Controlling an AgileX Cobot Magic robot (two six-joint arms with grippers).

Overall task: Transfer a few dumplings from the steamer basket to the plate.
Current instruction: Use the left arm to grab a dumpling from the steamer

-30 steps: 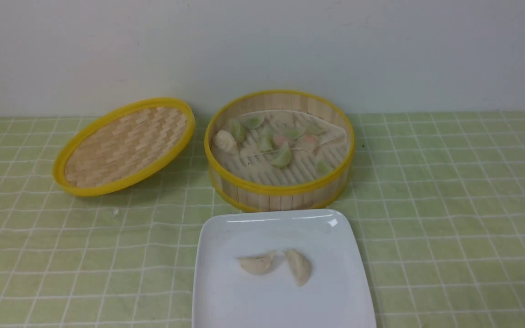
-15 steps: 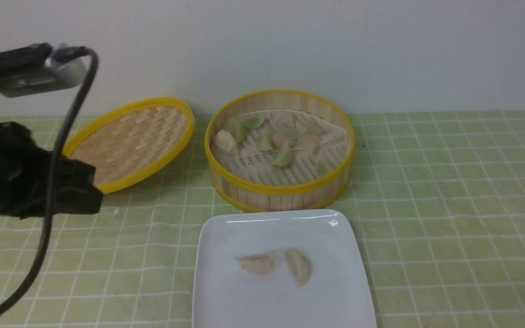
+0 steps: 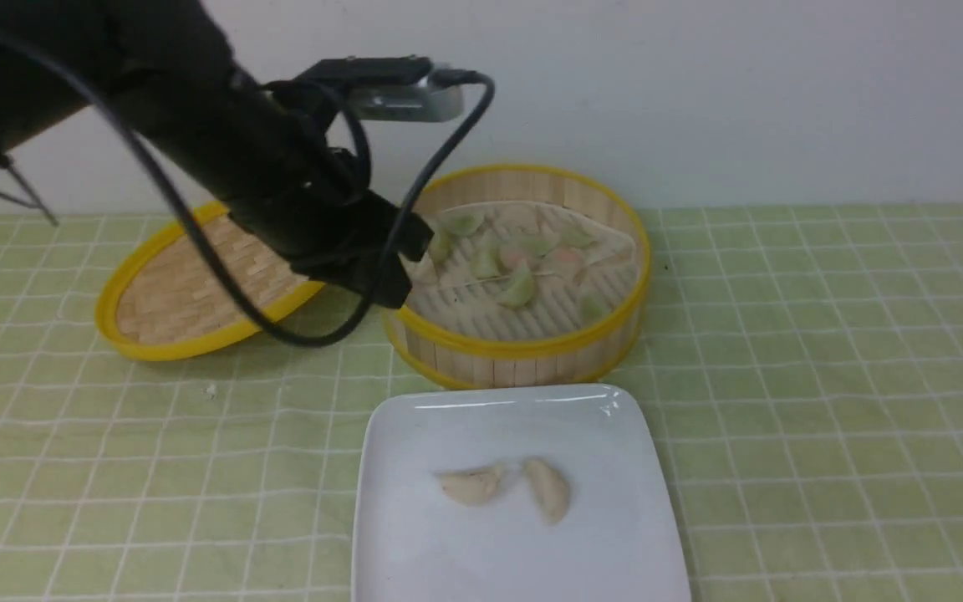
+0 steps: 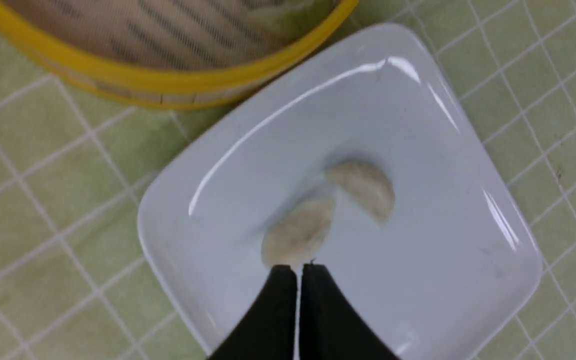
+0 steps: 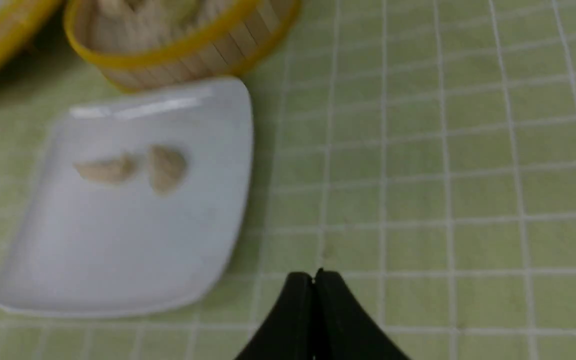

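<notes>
**A:** Where the bench (image 3: 824, 376) lies nearest, what do you count?

**B:** One plate (image 3: 448, 568), white and square, on the green checked cloth (image 3: 114, 468). Two beige dumplings (image 3: 471, 485) lie side by side near its middle, almost touching. None of the green ones is on it.

**A:** And the right end effector (image 5: 314, 275)?

**B:** Its fingers are pressed together with nothing between them, above bare cloth to the right of the plate.

**A:** Behind the plate?

**B:** One steamer basket (image 3: 515, 344), just beyond the plate's far edge. The rest of the task's dumplings (image 3: 519, 288) are inside it, on the slats and the liner paper (image 3: 615, 247). I make out at least six pale green and two pinkish ones (image 3: 565, 255). The arm hides the basket's left side, so I can give no firm total.

**A:** Left of the basket?

**B:** One lid (image 3: 172, 309), tilted, its far edge raised.

**A:** And the left arm (image 3: 222, 125)?

**B:** It reaches in from the upper left to the basket's left rim. The left end effector (image 4: 298, 270) has its fingers together and carries nothing.
</notes>
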